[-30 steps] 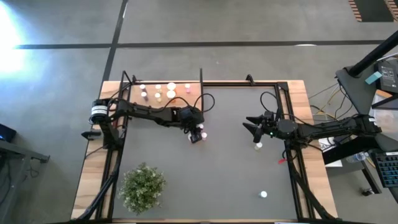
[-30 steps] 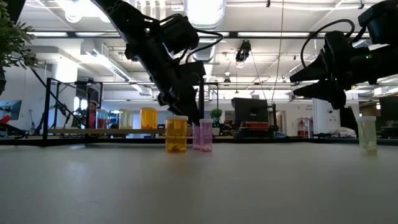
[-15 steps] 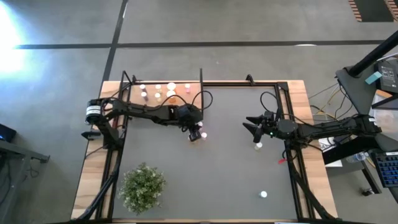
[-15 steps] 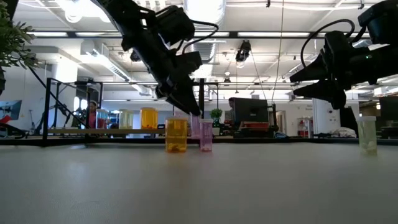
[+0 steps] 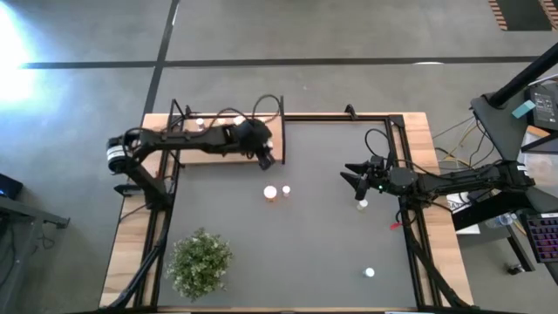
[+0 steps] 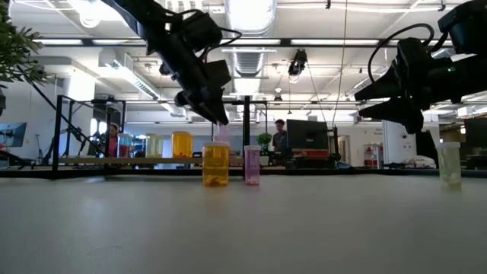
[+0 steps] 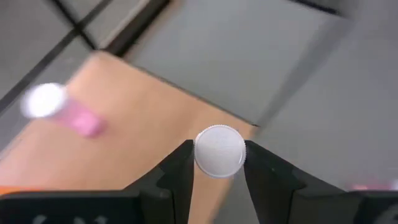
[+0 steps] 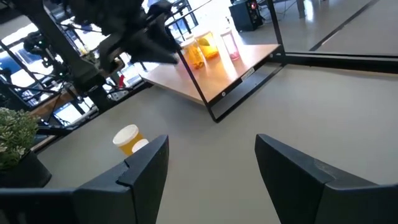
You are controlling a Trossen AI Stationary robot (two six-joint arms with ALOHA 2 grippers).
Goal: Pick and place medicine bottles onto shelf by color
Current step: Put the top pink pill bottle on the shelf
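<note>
Overhead, table-level, two wrist cams; shelf (image 5: 228,144) probably shared.

Bright, even overhead light; ceiling lamps (image 6: 249,14) blow out in the low view, and glare whitens the floor (image 5: 17,39) at upper left. Left wrist view is motion-blurred, the pink bottle (image 7: 65,112) smeared.

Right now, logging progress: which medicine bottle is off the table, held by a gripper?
The pink bottle clamped in the left gripper, raised near the shelf corner. The orange bottle and the other pink one stand on the table.
</note>
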